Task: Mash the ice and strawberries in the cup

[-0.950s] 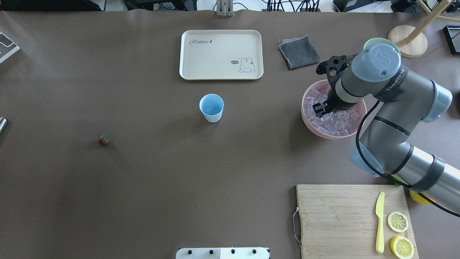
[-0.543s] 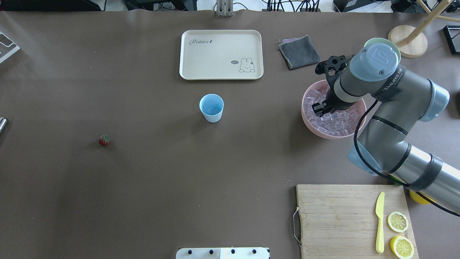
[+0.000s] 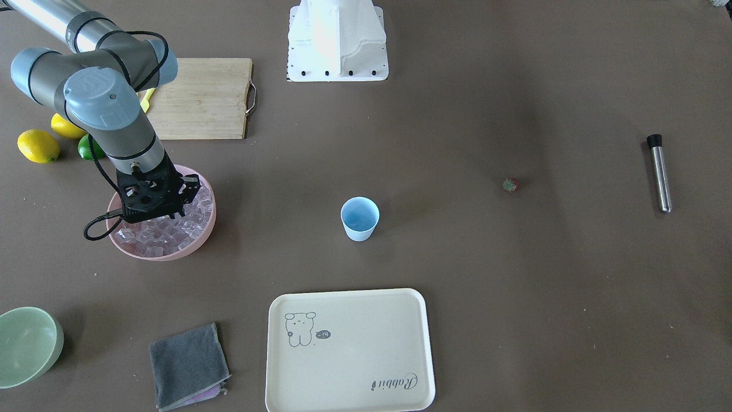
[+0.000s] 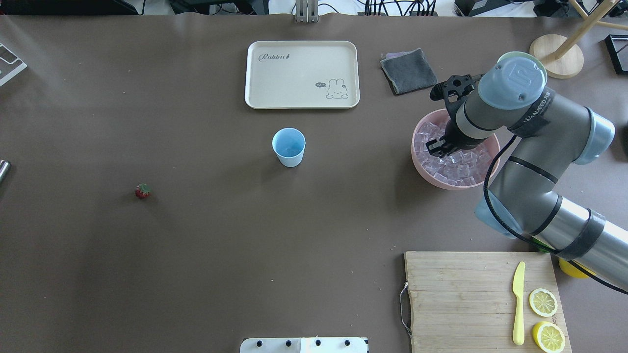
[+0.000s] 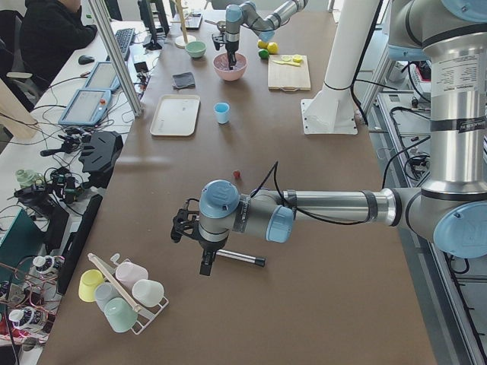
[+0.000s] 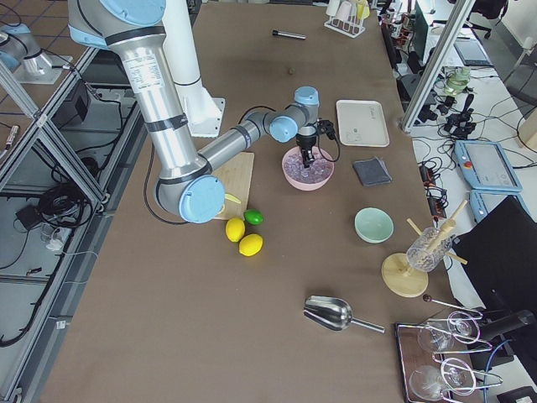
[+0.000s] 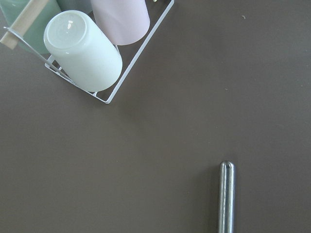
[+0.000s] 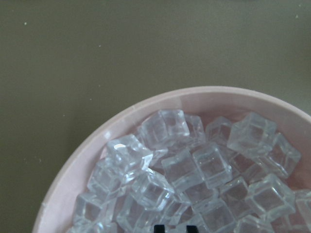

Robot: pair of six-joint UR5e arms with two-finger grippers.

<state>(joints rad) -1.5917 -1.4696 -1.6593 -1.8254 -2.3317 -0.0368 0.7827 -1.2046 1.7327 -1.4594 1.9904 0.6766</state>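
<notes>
The table [image 4: 196, 245] is seen from overhead, opposite and both ends; the pink bowl [image 4: 426, 174] (wrist-close) is shared.

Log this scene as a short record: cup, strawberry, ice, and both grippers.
cup: light blue, upright, looks empty
strawberry: on the table, apart from the cup
ice: cubes heaped in the pink bowl
right gripper: down at the ice; open or shut unclear
left gripper: by one end of a steel rod; state unclear
</notes>
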